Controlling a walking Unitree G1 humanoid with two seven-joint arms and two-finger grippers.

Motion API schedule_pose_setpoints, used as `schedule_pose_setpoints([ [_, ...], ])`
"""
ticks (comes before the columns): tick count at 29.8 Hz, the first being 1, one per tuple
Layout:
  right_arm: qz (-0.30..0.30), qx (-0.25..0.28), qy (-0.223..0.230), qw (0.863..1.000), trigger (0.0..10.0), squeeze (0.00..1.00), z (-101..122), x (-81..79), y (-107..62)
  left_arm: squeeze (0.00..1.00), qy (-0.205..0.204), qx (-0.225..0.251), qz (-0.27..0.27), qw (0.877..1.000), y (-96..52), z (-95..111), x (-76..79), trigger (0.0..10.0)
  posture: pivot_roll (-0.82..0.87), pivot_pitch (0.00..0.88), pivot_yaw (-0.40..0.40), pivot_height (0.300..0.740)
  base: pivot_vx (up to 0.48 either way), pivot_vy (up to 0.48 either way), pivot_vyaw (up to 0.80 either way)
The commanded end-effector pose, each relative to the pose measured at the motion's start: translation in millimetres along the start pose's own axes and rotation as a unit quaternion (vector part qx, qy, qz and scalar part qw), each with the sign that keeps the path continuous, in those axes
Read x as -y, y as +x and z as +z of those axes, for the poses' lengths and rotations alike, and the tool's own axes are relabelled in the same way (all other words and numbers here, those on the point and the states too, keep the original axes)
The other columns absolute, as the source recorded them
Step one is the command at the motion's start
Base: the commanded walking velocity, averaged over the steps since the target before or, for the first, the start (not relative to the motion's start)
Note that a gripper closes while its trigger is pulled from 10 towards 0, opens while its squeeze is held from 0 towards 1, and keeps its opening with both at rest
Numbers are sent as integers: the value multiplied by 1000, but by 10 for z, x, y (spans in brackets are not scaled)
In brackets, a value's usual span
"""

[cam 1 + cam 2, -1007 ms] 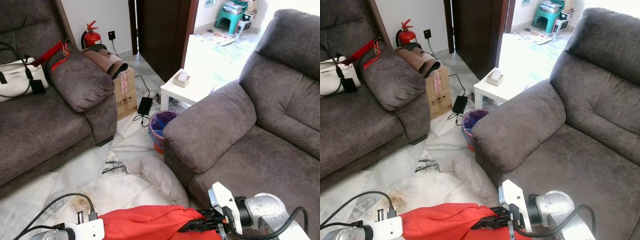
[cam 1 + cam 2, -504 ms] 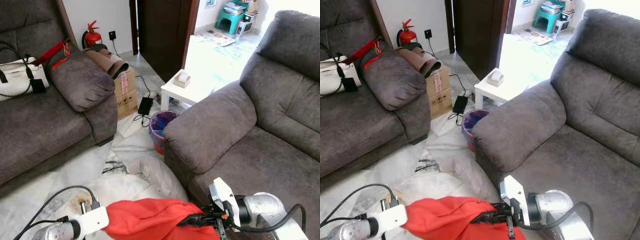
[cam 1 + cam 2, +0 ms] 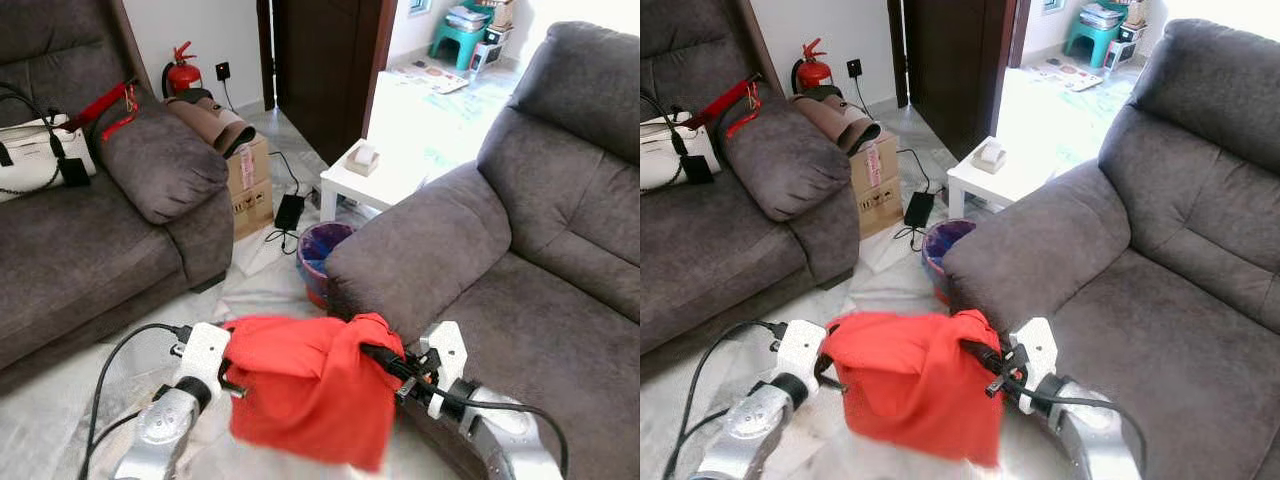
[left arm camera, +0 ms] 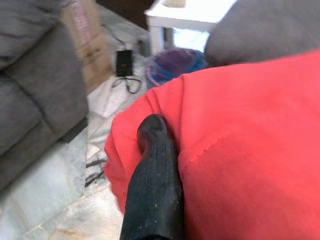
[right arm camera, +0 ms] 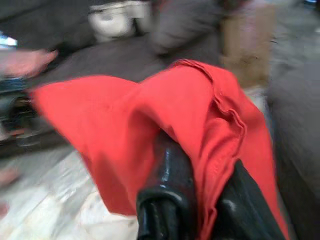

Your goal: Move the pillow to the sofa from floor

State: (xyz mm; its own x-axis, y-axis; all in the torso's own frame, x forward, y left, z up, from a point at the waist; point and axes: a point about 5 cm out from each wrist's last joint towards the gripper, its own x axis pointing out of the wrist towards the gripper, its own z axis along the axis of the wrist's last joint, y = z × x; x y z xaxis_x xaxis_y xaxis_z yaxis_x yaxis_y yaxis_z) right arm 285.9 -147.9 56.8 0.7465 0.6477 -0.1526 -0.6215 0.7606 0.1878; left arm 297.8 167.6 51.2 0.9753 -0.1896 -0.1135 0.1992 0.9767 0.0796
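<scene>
A red pillow (image 3: 305, 390) hangs in the air between my two arms, its lower edge drooping over the floor. My left gripper (image 3: 232, 378) is shut on its left edge, and one black finger (image 4: 152, 185) presses into the red fabric. My right gripper (image 3: 372, 352) is shut on a bunched top corner of the pillow (image 5: 200, 125), close to the armrest (image 3: 420, 250) of the grey sofa (image 3: 540, 280) on the right. The pillow (image 3: 910, 380) is blurred at its lower edge.
A second grey sofa (image 3: 90, 250) with a white handbag (image 3: 35, 160) stands at the left. Between the sofas are a cardboard box (image 3: 250, 185), a blue bin (image 3: 322, 255), a white side table (image 3: 375, 175) and cables. A red fire extinguisher (image 3: 182, 72) stands by the wall.
Both arms have moved the red pillow forward, toward the right sofa's armrest. It now hides the crumpled cloth seen earlier on the floor.
</scene>
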Motion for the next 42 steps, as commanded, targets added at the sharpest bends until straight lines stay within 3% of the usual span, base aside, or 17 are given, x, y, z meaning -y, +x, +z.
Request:
schedule_pose_setpoints([
  [1,-26,35,-20,999,10000,0,107,-1,74,0,8,20,-1,1000,79,125,67,10000,112,128,-9,740,0,0,0],
  [6,-88,49,9,995,10000,0,106,52,98,0,-1,28,22,999,70,156,101,10000,115,129,-7,740,0,0,-249],
  [8,-97,44,33,994,10000,0,55,68,99,0,19,16,19,1000,49,119,102,10000,118,130,-9,740,0,0,-800],
  [15,-113,41,31,992,10000,0,61,116,97,0,35,24,47,998,20,144,-1,10000,118,141,-11,740,0,-206,-800],
  [19,-133,42,17,990,10000,0,71,152,96,0,25,16,35,999,31,124,11,10000,117,143,-14,740,0,-480,-800],
  [28,-182,39,3,982,10000,0,81,245,85,0,26,21,36,999,35,152,23,10000,118,140,-16,740,0,0,-800],
  [42,-190,46,1,981,10000,0,92,247,125,0,28,31,46,998,20,188,-45,10000,121,121,-12,740,0,0,-800],
])
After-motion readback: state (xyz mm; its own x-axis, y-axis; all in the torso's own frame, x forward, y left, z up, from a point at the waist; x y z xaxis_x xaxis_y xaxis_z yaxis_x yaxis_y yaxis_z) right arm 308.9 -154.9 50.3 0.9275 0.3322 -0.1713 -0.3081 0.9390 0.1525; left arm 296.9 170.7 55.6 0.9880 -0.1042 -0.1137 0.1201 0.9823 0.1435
